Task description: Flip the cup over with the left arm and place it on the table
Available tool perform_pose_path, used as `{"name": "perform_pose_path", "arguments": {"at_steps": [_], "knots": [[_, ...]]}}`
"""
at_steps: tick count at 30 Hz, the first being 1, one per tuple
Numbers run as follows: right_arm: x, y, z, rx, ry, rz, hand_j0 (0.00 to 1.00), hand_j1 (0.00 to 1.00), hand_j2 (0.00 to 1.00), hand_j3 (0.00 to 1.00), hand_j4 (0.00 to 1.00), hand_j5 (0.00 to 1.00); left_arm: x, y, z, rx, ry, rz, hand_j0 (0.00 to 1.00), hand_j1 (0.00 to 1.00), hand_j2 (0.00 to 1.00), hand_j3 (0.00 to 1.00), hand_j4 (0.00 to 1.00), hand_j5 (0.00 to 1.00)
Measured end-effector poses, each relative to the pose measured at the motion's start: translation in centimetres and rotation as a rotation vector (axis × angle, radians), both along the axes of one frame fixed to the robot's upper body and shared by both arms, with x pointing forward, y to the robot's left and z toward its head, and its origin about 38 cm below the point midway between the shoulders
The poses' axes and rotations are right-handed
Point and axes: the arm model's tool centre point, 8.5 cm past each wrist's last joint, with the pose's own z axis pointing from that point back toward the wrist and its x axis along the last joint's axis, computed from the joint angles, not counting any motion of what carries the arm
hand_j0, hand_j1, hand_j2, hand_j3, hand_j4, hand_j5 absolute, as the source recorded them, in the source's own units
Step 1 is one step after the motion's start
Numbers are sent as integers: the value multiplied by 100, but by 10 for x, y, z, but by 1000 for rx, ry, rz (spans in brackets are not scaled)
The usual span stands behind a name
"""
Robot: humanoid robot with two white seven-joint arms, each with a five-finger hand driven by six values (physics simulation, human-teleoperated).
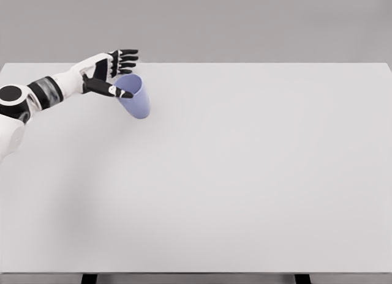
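- your left hand (113, 73) sits at the table's far left, thumb across the rim of the cup and fingers spread behind it; a firm grasp can't be confirmed.
- one blue cup (136, 98), tilted, mouth toward the hand.
- one white table (245, 174).

Matt, smooth cup (136, 97); matt, smooth table (245, 174); glossy white arm (58, 85).
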Motion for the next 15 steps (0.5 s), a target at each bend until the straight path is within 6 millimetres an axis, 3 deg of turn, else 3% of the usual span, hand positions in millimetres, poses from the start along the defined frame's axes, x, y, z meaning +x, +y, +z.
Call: {"name": "perform_pose_path", "arguments": {"at_steps": [10, 15], "knots": [[0, 0, 0, 0, 0, 0, 100, 100, 100, 100, 100, 100, -4, 12, 22, 22, -67, -19, 100, 100, 100, 100, 100, 100], [0, 0, 0, 0, 0, 0, 100, 100, 100, 100, 100, 100, -17, 59, 29, 146, -85, 16, 100, 100, 100, 100, 100, 100]]}}
